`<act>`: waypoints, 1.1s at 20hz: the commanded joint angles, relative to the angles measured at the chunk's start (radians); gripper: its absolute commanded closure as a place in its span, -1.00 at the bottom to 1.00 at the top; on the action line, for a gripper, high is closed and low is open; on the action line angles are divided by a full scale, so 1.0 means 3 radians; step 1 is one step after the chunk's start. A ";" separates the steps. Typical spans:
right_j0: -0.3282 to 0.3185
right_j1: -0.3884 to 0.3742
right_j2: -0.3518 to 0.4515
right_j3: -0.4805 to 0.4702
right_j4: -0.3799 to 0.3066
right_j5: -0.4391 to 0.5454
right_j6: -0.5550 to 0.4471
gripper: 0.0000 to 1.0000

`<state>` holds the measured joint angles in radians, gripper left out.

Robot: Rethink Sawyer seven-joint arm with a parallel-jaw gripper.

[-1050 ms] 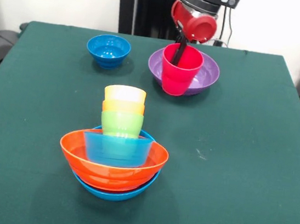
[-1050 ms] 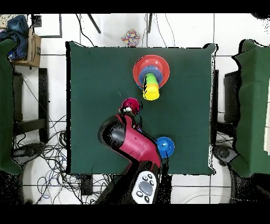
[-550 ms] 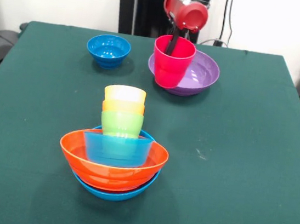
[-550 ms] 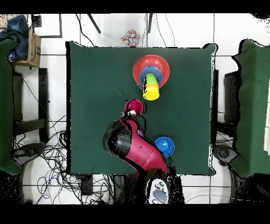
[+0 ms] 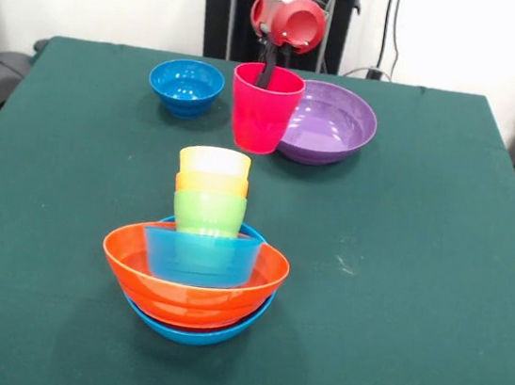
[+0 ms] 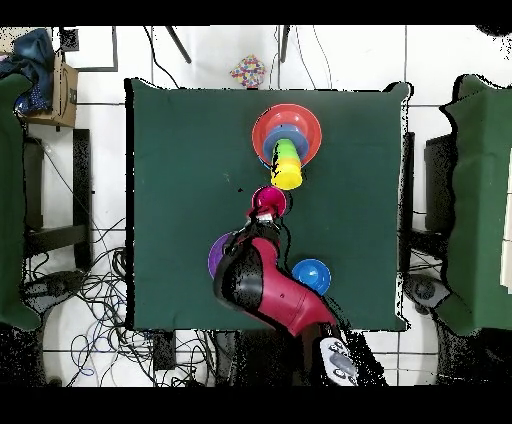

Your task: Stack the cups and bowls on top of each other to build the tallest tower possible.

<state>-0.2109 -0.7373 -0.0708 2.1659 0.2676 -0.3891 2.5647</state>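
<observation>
Magenta-pink cup [image 5: 265, 108] hangs upright from my gripper [image 5: 266, 72], clamped on its rim, at the tower's [image 5: 199, 256] 12 o'clock.

Green cloth table [image 5: 423, 233], bare patch w/ a few pale specks right of centre. Overhead: white tile floor [image 6: 350, 55] all round; small multicolour item [image 6: 246, 71] on floor just past table edge. Cardboard box [image 6: 62, 85] w/ blue cloth [image 6: 35, 50] at a corner. Cable tangle [image 6: 85, 300] on floor beside table. Other green-cloth tables at both sides.
</observation>
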 commanded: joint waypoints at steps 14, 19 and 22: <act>-0.0187 0.0136 0.0572 0.0352 -0.0754 -0.0891 0.1352 1.00; -0.0204 0.0284 0.0582 0.0280 -0.0868 -0.1155 0.1431 1.00; -0.0286 0.0335 0.0655 0.0275 -0.0990 -0.1285 0.1547 1.00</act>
<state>-0.2577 -0.7212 0.0183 2.2165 0.0474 -0.6995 2.7608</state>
